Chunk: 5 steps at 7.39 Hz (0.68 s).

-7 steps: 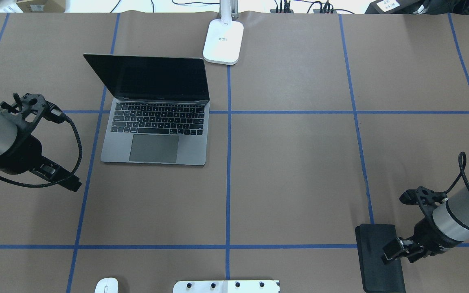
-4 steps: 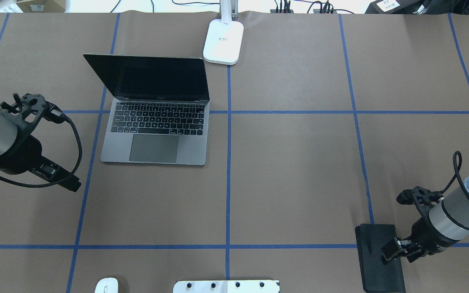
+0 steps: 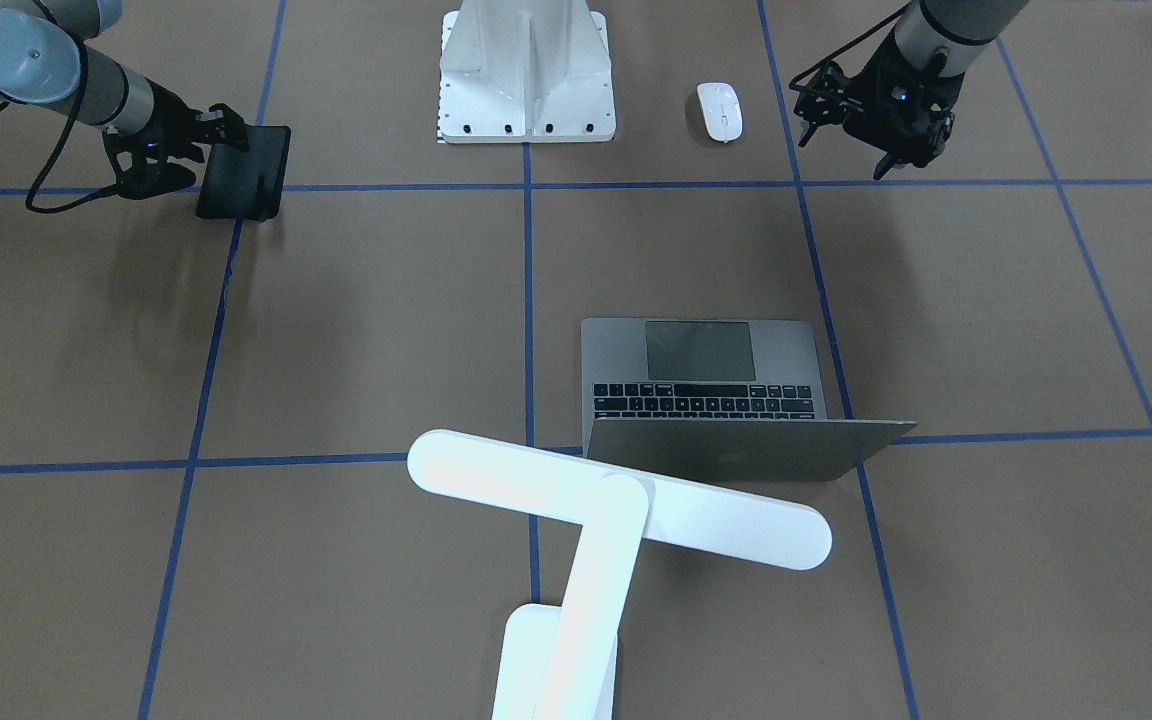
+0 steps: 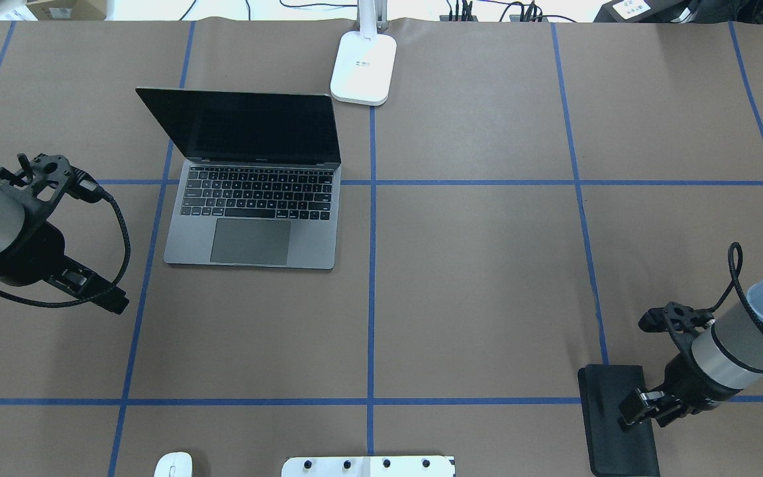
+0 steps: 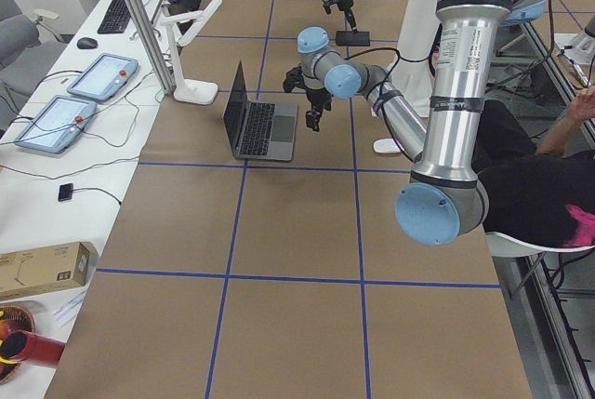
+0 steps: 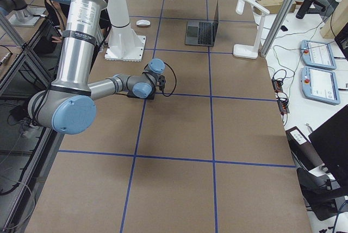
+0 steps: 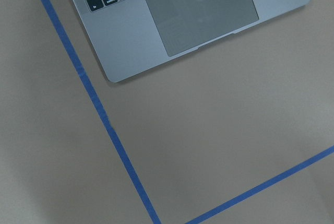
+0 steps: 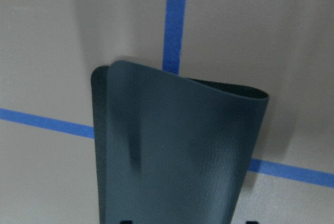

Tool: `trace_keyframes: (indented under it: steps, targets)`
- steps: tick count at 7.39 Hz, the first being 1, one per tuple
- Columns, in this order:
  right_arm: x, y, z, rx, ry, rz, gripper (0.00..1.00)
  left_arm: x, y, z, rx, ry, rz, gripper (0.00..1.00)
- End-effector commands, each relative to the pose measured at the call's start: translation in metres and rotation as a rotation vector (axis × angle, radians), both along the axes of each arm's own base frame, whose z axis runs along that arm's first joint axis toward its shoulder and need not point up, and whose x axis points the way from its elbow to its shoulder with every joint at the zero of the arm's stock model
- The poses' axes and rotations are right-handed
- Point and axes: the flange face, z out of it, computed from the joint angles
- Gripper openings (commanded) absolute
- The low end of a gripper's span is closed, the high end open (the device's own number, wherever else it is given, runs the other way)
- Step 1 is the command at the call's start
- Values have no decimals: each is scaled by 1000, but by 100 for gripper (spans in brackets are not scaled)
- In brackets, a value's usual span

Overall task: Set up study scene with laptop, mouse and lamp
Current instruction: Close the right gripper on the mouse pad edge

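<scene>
The grey laptop [image 4: 252, 199] stands open on the table's left half, its trackpad corner showing in the left wrist view [image 7: 198, 10]. Behind it is the white lamp, base [image 4: 363, 66] at the far edge and bar head [image 3: 616, 497] over the laptop's lid. Close to the robot's base lies the white mouse [image 4: 173, 465]. My left gripper [image 4: 113, 301] hovers left of the laptop, looks open and holds nothing. My right gripper [image 4: 636, 411] is open around the edge of a black mat [image 8: 177, 151], which bends upward from the table.
The white bolted pedestal [image 3: 526, 70] stands at the table's near edge, between the mouse and the mat. Blue tape lines cross the brown table cover [image 4: 481, 285]. A seated person [image 5: 548, 185] is beside the robot in the exterior left view.
My right arm has shifted slightly leftward, still around the mat's edge. My left arm has drifted a little to the left. Laptop, lamp and mouse have not moved.
</scene>
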Motion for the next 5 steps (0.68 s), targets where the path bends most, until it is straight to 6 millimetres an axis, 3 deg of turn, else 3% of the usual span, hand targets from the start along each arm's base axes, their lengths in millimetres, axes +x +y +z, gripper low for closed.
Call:
trace_keyframes:
  steps: [1,5]
  targets:
    - [0,1,3,0,18,-11,71,0,0,1,0,-2,1,99]
    - [-1,0,6,-20,42,-14,70,-1,0,3,6,-11,-8,99]
